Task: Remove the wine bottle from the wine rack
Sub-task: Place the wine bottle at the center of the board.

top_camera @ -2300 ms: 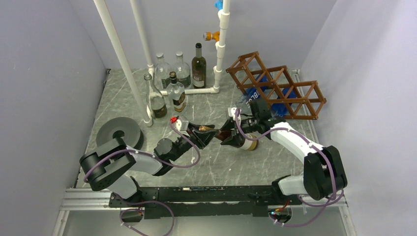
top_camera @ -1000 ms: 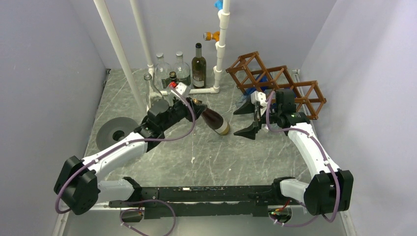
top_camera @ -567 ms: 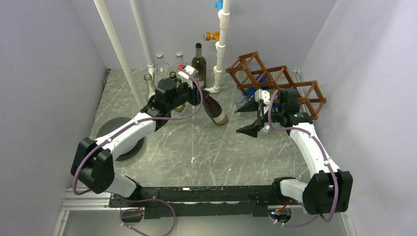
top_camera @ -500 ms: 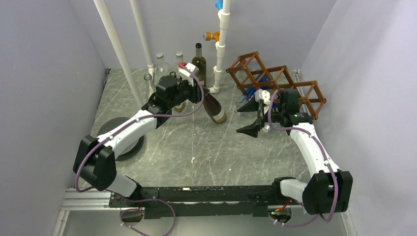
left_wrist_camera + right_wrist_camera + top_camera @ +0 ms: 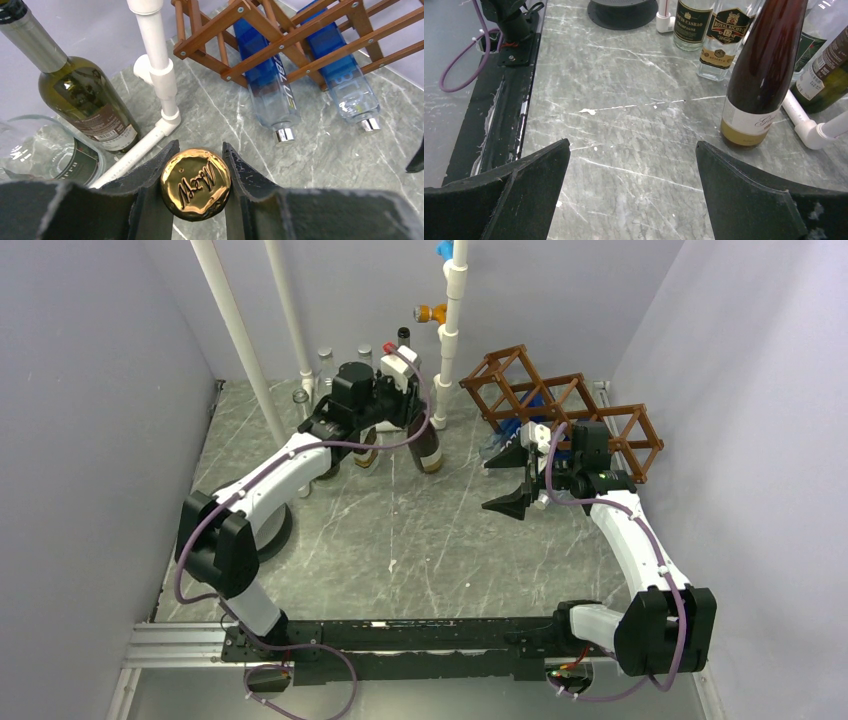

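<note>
Wine bottle (image 5: 763, 65) stands off the wine rack (image 5: 210, 29), upright or nearly so at the far side of the desk (image 5: 624, 150), with its base seemingly on the surface, though contact cannot be confirmed. It is close among other standing bottles and just beside the foot of a white plastic pipe (image 5: 157, 55), well apart from the rack. Left fingers (image 5: 152, 175) pinch it at the very top, one on each side of the gold cap. Right fingers (image 5: 524, 185) are spread wide, hold nothing and hang over bare desk between bottle and rack. Judged risks: the grip is high on a tall, narrow body, so a slight lean at release could tip it into its neighbours. Smooth foil may slide in the pinch. As the fingers open they could clip the green wine bottle (image 5: 85, 95) close by. The pipe foot could also catch the base and rock it. Materials: dark red-brown glass, slender with long sloped shoulders and a cream label band low on the body. The foil cap is embossed with script. The rack is thin brown wooden slats screwed at the crossings into diamond cells, and two blue-tinted bottles (image 5: 270, 85) with chrome caps lie in it, necks down toward the desk. Desk is grey, marble-veined and scuffed.
</note>
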`<action>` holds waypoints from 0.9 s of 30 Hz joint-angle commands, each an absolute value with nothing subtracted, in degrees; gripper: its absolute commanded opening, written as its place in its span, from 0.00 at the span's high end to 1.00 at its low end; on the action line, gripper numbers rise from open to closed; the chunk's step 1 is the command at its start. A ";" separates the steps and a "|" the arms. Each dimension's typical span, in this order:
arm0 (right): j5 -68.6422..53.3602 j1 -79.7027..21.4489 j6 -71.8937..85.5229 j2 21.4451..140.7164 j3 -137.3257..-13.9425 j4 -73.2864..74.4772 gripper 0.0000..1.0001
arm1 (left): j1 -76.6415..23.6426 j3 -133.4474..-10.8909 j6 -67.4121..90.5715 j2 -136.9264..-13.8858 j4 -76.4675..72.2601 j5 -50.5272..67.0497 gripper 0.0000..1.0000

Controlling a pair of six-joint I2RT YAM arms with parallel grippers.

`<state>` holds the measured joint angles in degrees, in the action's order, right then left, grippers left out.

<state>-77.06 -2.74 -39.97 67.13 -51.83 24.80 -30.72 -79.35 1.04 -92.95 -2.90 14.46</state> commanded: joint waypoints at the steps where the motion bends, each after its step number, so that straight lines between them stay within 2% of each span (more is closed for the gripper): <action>1: -79.41 -2.25 -41.37 66.62 -51.59 23.57 0.00 | -29.52 -90.56 -4.77 -92.54 -9.29 12.66 1.00; 15: -79.61 -1.92 -41.47 66.62 -51.24 23.29 0.00 | -27.39 -103.17 -6.99 -99.56 -0.92 12.38 1.00; 27: -79.64 -1.70 -42.27 66.97 -51.24 23.91 0.00 | -26.10 -106.71 -4.25 -103.59 -0.58 11.87 0.99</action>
<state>-77.03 -2.00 -40.51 67.16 -51.24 24.82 -26.52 -100.22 -3.75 -105.54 11.99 12.21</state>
